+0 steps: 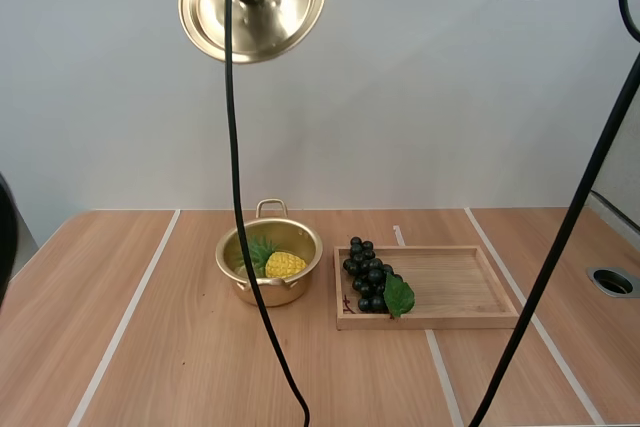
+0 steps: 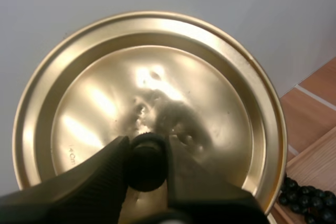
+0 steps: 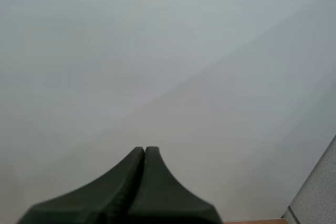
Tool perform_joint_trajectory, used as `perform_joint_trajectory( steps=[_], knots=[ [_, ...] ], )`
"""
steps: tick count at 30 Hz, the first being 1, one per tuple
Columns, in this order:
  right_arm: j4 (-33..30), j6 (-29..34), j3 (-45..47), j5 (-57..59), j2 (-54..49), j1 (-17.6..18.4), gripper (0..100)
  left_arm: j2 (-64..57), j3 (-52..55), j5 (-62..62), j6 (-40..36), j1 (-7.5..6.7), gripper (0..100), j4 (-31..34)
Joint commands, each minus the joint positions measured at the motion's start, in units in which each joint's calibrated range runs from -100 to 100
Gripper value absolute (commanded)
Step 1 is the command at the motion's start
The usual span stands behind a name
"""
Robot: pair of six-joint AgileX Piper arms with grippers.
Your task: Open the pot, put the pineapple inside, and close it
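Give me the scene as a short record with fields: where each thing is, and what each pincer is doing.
lid: held in the air by its black knob, high above the table
left pincer: shut on the knob
right pincer: shut on nothing, raised
pot: open, on the table beside the tray
pineapple: inside the pot
grapes: on the tray, at the end nearest the pot
step left: set the lid on the pot

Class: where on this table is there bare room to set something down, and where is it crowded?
Free: the table left of the pot, the strip before pot and tray, the tray's right half. Crowded: between pot and grapes.
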Motion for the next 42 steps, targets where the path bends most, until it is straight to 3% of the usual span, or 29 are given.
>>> perform_joint_trajectory(
  steps=[1,12,18,23,37,42],
  knots=[
    [0.4,0.0,1.6,-1.7,-0.1,-0.2,0,1.2,6.1,-7.3,0.2,-0.19,0,-3.4],
    [0.0,-1.3,18.7,-20.9,0.1,-0.2,0,7.8,25.0,-14.4,2.7,-0.19,0,-5.2],
    [0.0,-2.8,23.9,-24.6,2.3,-0.2,0,11.1,33.0,-20.6,2.7,-0.19,0,-5.5],
    [0.0,-3.1,26.7,-26.8,4.1,-0.2,0,12.7,38.1,-26.1,4.6,-0.19,0,-6.3],
    [0.1,-3.4,28.3,-27.7,7.4,-0.2,0,16.8,44.1,-26.4,6.8,-0.19,0,-6.1],
    [0.0,-3.8,28.3,-27.7,7.4,-0.2,0,18.9,44.3,-25.9,7.0,-0.19,0,-2.9]
  ],
)
